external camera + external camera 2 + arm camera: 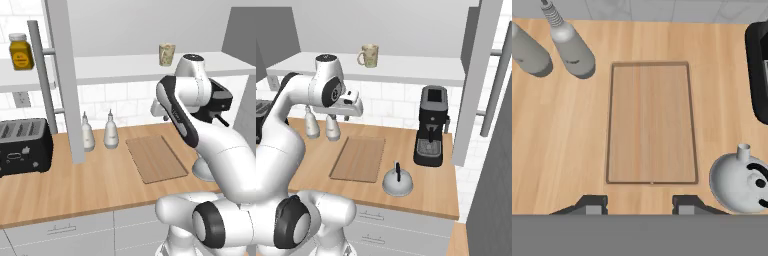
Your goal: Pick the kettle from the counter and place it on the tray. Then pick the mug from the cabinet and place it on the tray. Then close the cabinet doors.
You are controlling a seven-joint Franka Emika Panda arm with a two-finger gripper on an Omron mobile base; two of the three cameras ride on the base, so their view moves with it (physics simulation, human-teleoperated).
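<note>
Where arm intrudes, kettle [201, 170] half-hidden.

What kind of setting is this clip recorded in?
A simulated home kitchen, by the look of it: a wooden counter over grey drawers, with a toaster, a coffee machine and a kettle on it, and an open wall cabinet holding a mug.

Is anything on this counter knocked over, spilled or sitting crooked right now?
Nothing stands out. The kettle sits upright on the counter beside the bare tray, the two bottles stand upright, and the mug is upright on the shelf of the open cabinet. No spills show.
</note>
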